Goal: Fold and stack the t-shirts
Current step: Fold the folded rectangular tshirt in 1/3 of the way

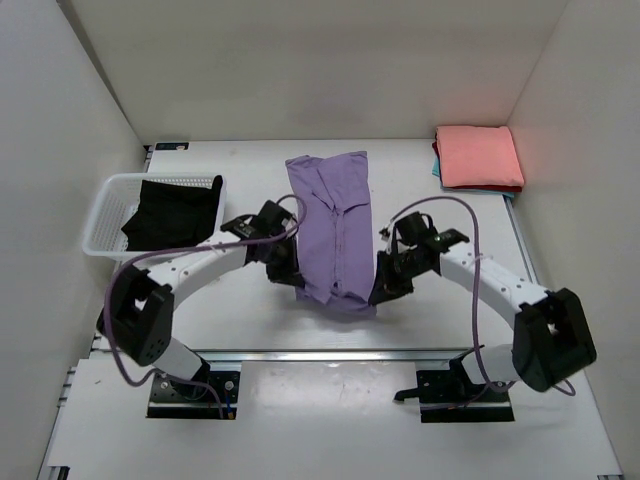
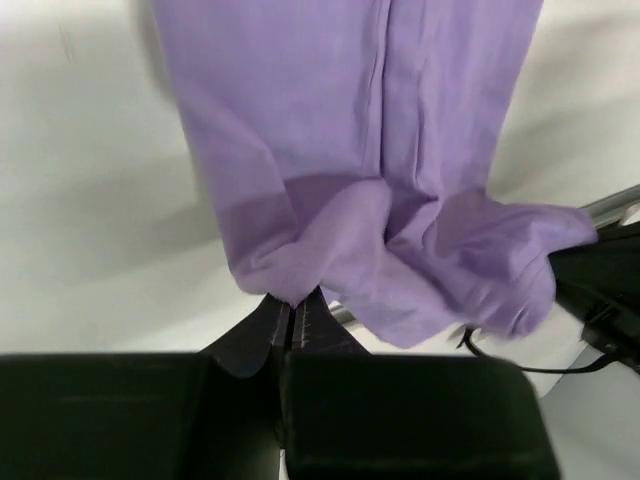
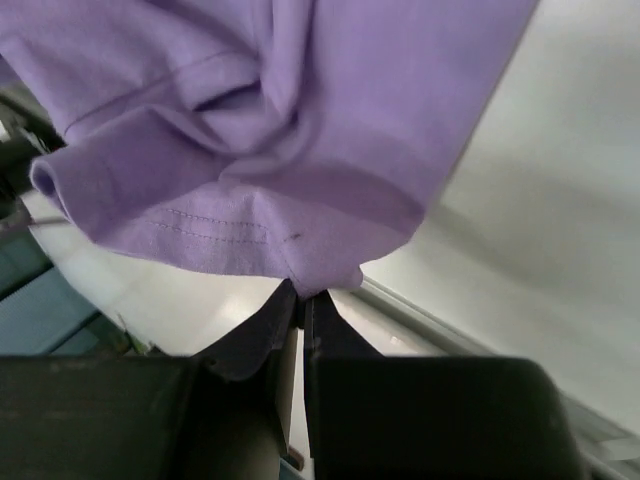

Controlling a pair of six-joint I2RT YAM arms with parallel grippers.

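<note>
A lilac-purple t-shirt (image 1: pixel 335 225) lies lengthwise on the table's middle, folded into a narrow strip. Its near end is lifted off the table and sags between the two grippers. My left gripper (image 1: pixel 290 277) is shut on the near left corner of the cloth (image 2: pixel 300 270). My right gripper (image 1: pixel 378 292) is shut on the near right corner (image 3: pixel 320 275). A folded salmon-pink t-shirt (image 1: pixel 480 157) rests at the far right on a dark red one, with a teal one (image 1: pixel 437 166) beneath, of which only the edge shows. A black t-shirt (image 1: pixel 172 210) hangs over the basket's rim.
A white lattice basket (image 1: pixel 105 215) stands at the left, beside my left arm. White walls close the table in on the left, back and right. The arm bases are bolted at the near edge.
</note>
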